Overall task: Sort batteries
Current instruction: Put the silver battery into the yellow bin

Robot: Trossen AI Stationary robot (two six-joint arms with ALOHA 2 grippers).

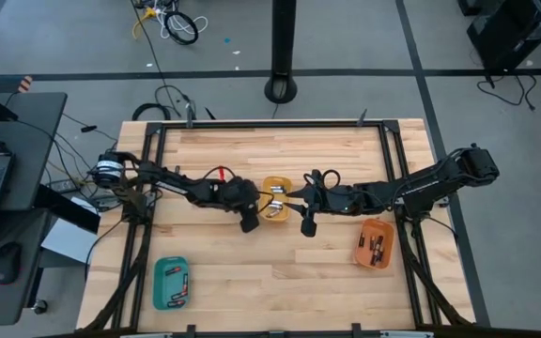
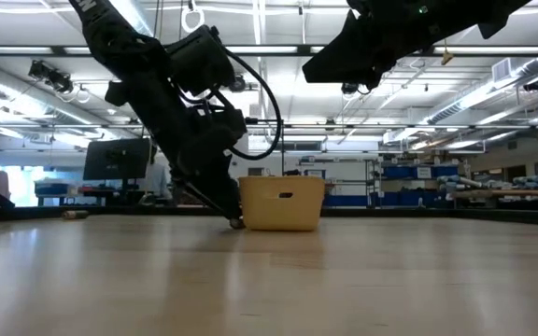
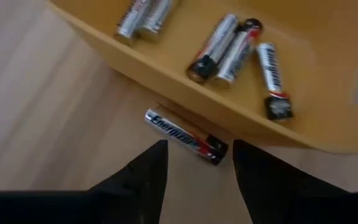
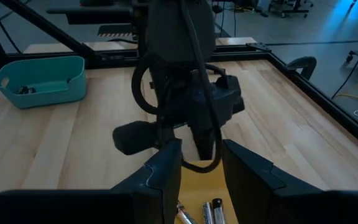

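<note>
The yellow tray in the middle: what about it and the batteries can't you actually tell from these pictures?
- Yellow tray: left wrist view's edges cut it off, so its battery count is unknown.
- Loose battery: too small in the high view, under the left claw.
- Teal tray: right wrist view, contents too dim.

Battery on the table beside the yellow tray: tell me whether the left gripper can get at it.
Probably yes. The left gripper is open and low over the loose battery, nothing between them. The yellow tray wall touches the battery, which could crowd one finger.
</note>
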